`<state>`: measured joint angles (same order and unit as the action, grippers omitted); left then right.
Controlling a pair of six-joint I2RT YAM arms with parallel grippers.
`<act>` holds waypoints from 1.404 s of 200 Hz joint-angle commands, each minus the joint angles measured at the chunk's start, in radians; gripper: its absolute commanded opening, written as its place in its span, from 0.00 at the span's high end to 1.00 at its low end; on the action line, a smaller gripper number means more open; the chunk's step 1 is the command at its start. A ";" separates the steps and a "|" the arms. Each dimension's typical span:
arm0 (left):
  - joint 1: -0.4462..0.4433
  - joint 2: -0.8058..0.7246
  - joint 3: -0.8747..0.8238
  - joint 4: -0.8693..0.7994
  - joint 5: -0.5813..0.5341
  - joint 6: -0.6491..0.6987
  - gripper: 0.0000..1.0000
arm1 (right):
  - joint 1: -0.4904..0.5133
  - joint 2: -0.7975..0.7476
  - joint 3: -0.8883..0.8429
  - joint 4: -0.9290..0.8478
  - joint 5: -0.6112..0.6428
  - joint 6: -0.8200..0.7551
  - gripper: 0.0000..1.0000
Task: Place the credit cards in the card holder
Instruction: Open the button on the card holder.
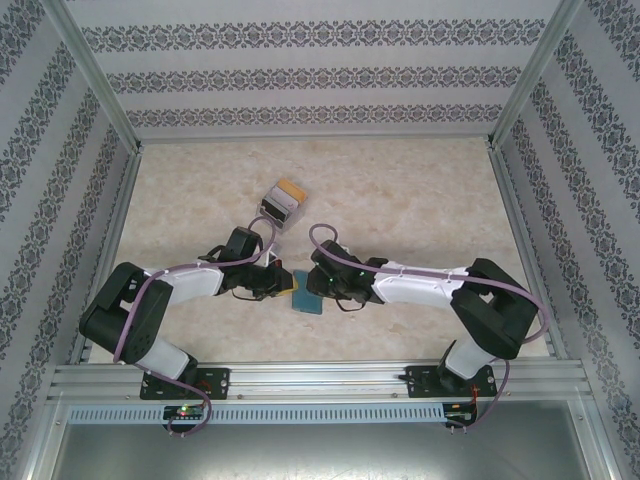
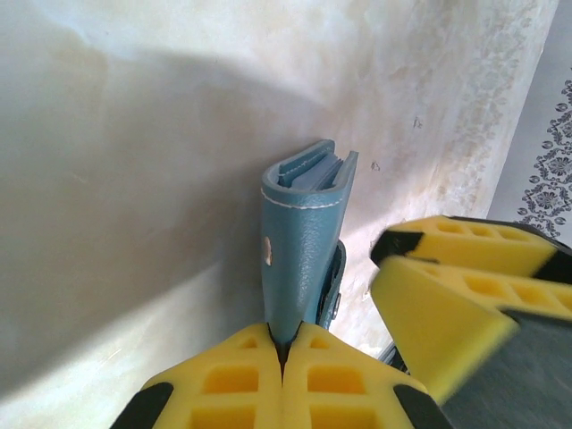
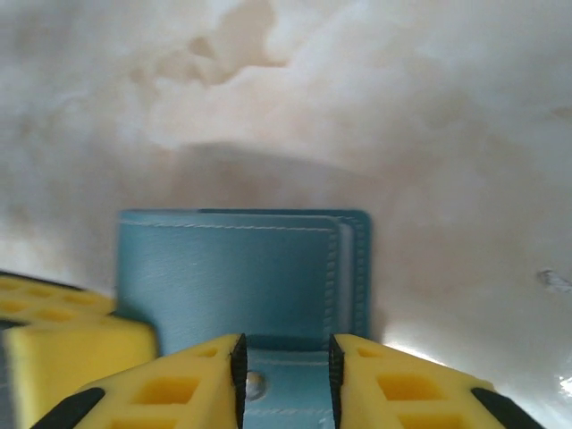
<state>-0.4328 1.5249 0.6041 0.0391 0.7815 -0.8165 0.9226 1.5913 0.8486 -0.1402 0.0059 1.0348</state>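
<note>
Folded teal card holder (image 3: 241, 277), tabletop

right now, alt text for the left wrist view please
The left gripper is shut on one edge of the folded teal card holder, seen against the pale marbled table. The right gripper, yellow-fingered, sits close at lower right.

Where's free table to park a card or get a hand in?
Bare table runs from the clear box across to the right wall, and likewise from the box to the left wall. Crowded at near centre: left gripper and right gripper meet on the card holder, with the box just behind.
</note>
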 commanded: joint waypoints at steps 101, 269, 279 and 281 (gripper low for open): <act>-0.014 -0.055 -0.002 0.037 -0.001 -0.017 1.00 | 0.071 0.200 0.140 -0.217 0.042 -0.072 0.61; -0.012 -0.076 -0.010 -0.103 -0.096 0.030 1.00 | 0.051 0.052 0.026 -0.401 0.228 -0.082 0.80; -0.012 -0.074 -0.011 -0.105 -0.095 0.032 1.00 | 0.051 0.067 0.038 -0.411 0.228 -0.084 0.80; -0.013 -0.074 -0.010 -0.106 -0.094 0.032 1.00 | 0.051 0.070 0.040 -0.415 0.229 -0.085 0.80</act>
<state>-0.4450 1.4574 0.5930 -0.0391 0.7017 -0.8082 0.9771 1.6424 0.8787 -0.5102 0.2203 0.9649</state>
